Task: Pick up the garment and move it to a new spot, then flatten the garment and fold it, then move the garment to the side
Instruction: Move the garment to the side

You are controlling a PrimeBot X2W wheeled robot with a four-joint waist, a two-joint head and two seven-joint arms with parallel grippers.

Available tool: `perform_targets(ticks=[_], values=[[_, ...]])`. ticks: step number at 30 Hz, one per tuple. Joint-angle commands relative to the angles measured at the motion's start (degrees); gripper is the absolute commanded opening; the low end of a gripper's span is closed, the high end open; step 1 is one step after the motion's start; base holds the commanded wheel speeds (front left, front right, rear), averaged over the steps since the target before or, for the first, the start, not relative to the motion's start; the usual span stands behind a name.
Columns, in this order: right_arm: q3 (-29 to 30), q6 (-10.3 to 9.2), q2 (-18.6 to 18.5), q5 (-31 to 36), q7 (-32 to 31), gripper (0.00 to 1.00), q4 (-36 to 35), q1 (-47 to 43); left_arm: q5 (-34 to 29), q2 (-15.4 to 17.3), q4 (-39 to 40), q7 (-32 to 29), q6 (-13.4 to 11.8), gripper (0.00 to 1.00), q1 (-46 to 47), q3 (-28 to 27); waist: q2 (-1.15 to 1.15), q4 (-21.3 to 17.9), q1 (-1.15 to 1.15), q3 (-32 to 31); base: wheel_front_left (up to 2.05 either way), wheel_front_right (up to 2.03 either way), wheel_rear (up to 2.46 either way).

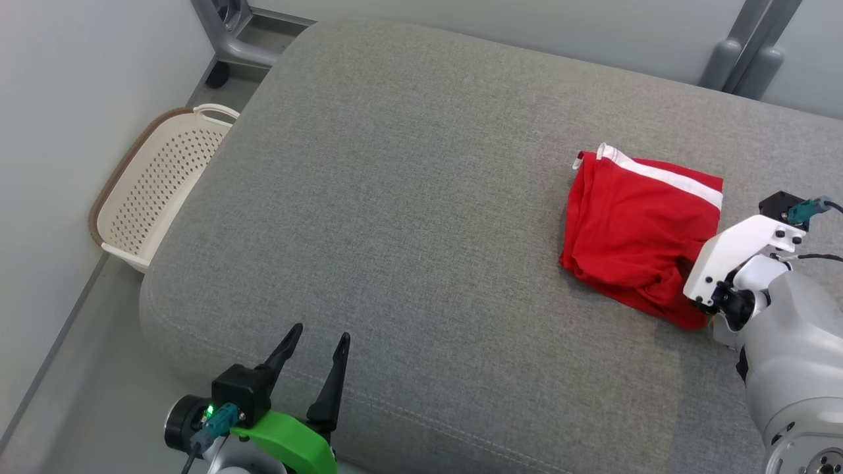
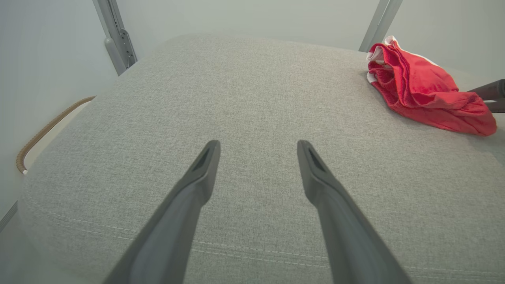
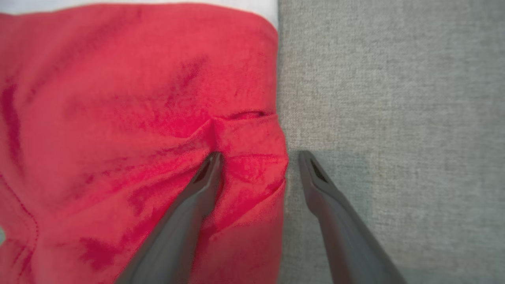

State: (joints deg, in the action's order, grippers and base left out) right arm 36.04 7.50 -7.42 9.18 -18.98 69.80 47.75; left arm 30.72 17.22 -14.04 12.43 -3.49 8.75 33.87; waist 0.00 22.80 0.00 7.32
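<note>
A red garment (image 1: 635, 234) with a white band lies folded at the right of the grey cushion (image 1: 395, 217). It also appears at the upper right of the left wrist view (image 2: 426, 92) and close up in the right wrist view (image 3: 138, 130). My right gripper (image 3: 258, 157) is open and straddles the garment's right edge: one finger presses into the red cloth, the other rests over the bare cushion (image 3: 394, 118). In the head view its fingers are hidden behind the white wrist mount (image 1: 737, 253). My left gripper (image 1: 319, 342) (image 2: 258, 148) stands open near the cushion's front edge, holding nothing.
A cream perforated basket (image 1: 155, 187) stands on the floor at the cushion's left side. Grey metal frame legs (image 1: 227, 33) rise behind the cushion at the far left and far right (image 1: 751, 52). A pale wall runs along the left.
</note>
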Motion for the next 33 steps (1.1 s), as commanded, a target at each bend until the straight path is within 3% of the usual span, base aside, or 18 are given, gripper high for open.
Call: perform_targets(ticks=[1,4,15,22,33], values=[[1.03,-0.04,0.74,1.19,-0.98,0.71,-0.02,-2.21,0.15,0.0,-0.17,0.37,0.21,1.0,0.61,0.13,0.0,-0.07,0.0,-0.21,0.0,0.0,0.0],[4.29,-0.06,1.62,3.17,-2.16,0.02,-1.88,-2.94,0.23,0.18,-0.23,0.4,0.23,1.0,0.64,0.21,0.0,-0.22,0.0,-0.47,0.0,0.0,0.0],[10.87,-0.07,3.93,9.56,-3.01,0.0,-7.63,-1.28,0.46,0.48,-0.32,0.2,-0.25,1.0,0.8,0.43,0.0,-0.9,0.0,-1.0,0.0,0.0,0.0],[5.45,-0.06,4.29,12.35,-1.71,0.0,-6.25,0.09,0.8,0.7,-0.32,0.72,-0.6,1.0,-0.45,0.23,0.0,-5.48,0.0,-3.52,0.0,0.0,0.0],[-7.28,-0.06,0.87,15.1,1.24,0.0,-4.74,-0.73,1.15,-0.16,-0.7,1.38,-0.44,1.0,-1.54,0.75,0.0,-17.33,0.0,-7.31,0.0,0.0,0.0]])
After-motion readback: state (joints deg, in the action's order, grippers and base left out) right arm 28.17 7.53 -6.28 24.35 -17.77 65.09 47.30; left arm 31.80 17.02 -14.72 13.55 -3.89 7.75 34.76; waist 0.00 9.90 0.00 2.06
